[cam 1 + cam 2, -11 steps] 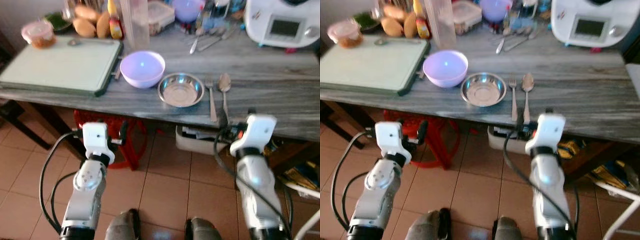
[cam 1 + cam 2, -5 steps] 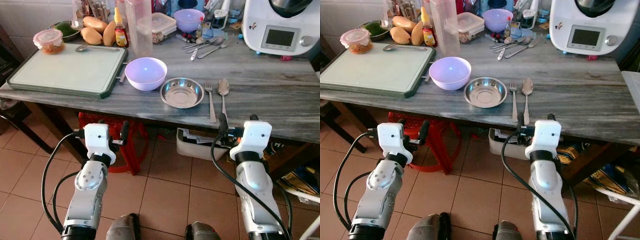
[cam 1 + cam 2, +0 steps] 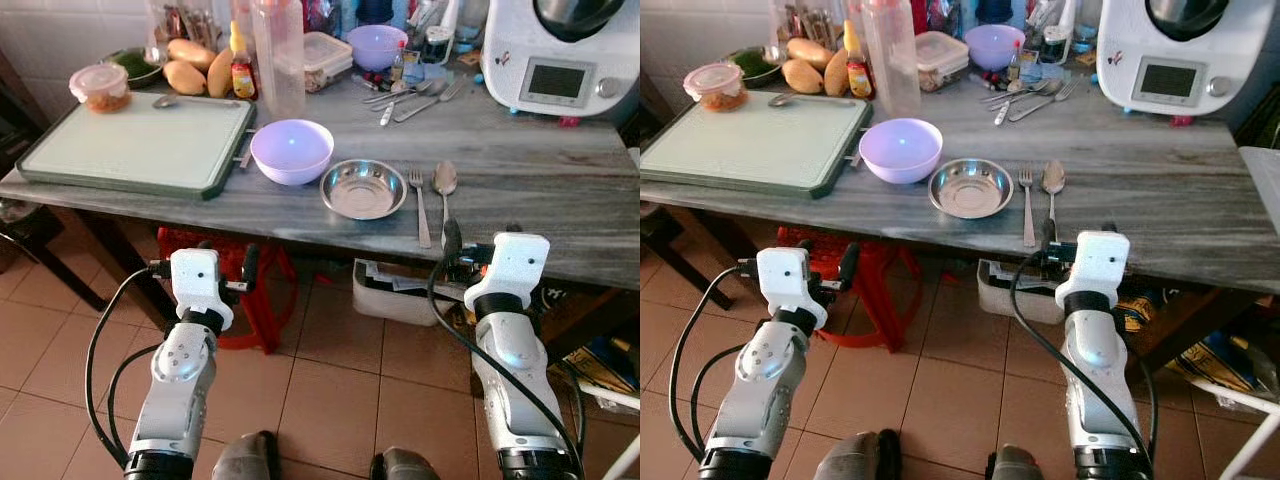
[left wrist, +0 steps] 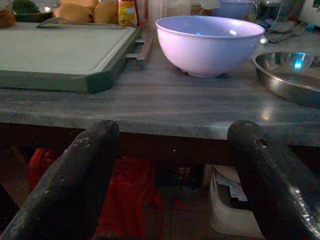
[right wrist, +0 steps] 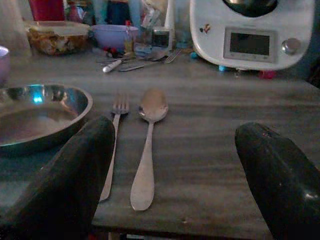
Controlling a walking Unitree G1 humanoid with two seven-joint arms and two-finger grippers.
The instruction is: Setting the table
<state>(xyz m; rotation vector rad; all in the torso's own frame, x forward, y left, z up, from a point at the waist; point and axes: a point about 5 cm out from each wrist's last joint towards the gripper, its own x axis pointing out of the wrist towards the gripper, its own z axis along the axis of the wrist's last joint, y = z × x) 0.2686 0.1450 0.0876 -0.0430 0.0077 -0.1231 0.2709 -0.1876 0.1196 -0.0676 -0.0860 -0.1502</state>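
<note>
A long grey wood-grain bench [image 3: 540, 190] runs across the scene, and the robot stands at its near edge over a brown tiled floor [image 3: 330, 390]. On the robot's left side of the bench lies a large pale green cutting board [image 3: 130, 140] with a dark rim. At the far right corner stands a white kitchen machine [image 3: 560, 45] with a small screen. Beside the board sits a lilac bowl [image 3: 291, 150], empty and upright, and just to its right a shallow steel dish [image 3: 363, 188]. Right of the dish lie a fork [image 3: 420, 205] and a spoon [image 3: 446, 190], side by side, handles toward the robot. Along the back stand a clear jar [image 3: 278, 50], a lidded food box [image 3: 325, 55], a second lilac bowl [image 3: 377, 45], loose cutlery [image 3: 410, 95], mangoes [image 3: 195, 65] and a small tub with a red lid [image 3: 100, 85]. A red stool [image 3: 250, 290] stands under the bench.

The left gripper [image 4: 170, 180] is held at the bench edge in front of the lilac bowl, fingers spread wide and empty. The right gripper [image 5: 175, 180] is held at the edge before the fork and spoon, likewise released, touching nothing.
</note>
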